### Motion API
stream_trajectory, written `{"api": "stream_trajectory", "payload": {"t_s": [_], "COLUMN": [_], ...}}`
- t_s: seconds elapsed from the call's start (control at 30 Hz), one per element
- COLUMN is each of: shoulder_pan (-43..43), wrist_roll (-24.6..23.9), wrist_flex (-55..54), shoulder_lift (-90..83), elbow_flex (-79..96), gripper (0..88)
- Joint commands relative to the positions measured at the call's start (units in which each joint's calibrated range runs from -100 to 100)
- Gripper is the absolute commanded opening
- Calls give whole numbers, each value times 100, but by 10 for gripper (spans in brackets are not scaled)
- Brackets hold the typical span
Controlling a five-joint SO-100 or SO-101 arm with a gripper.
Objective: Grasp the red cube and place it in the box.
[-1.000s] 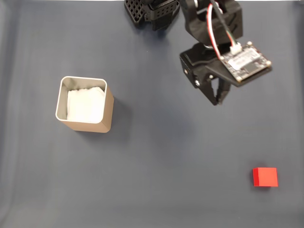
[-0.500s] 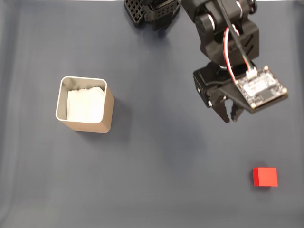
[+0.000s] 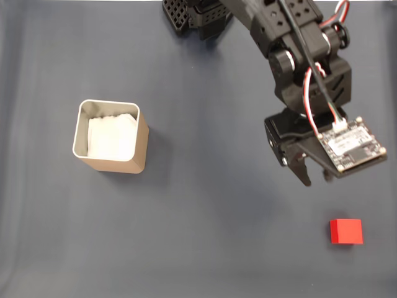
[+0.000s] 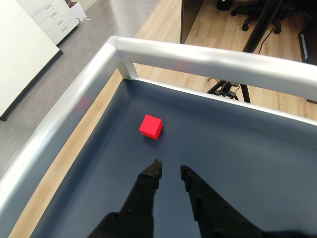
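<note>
The red cube (image 3: 345,231) lies on the dark mat near the bottom right of the fixed view, and it sits ahead of the fingertips in the wrist view (image 4: 151,126). The box (image 3: 141,151), tan with a silvery rim and white lining, stands upright at the left with nothing red inside. My gripper (image 3: 316,180) hovers above and slightly left of the cube, well apart from it. In the wrist view the gripper (image 4: 170,166) is open by a narrow gap, with nothing between its black fingers.
The arm's black base (image 3: 198,15) stands at the top edge of the fixed view. A silver rail (image 4: 198,54) borders the mat just beyond the cube, with wooden floor past it. Bare mat lies between the box and the cube.
The arm has swung down and to the right, bringing the gripper closer to the cube. Its fingers have parted slightly. Cube and box have not moved.
</note>
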Motion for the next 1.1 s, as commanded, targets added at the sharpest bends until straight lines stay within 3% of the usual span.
{"api": "stream_trajectory", "payload": {"t_s": [0.0, 1.07], "shoulder_pan": [-6, -21], "wrist_roll": [59, -5], "wrist_flex": [-319, -2297], "shoulder_lift": [141, 1906], "elbow_flex": [-410, -556], "gripper": [152, 327]}}
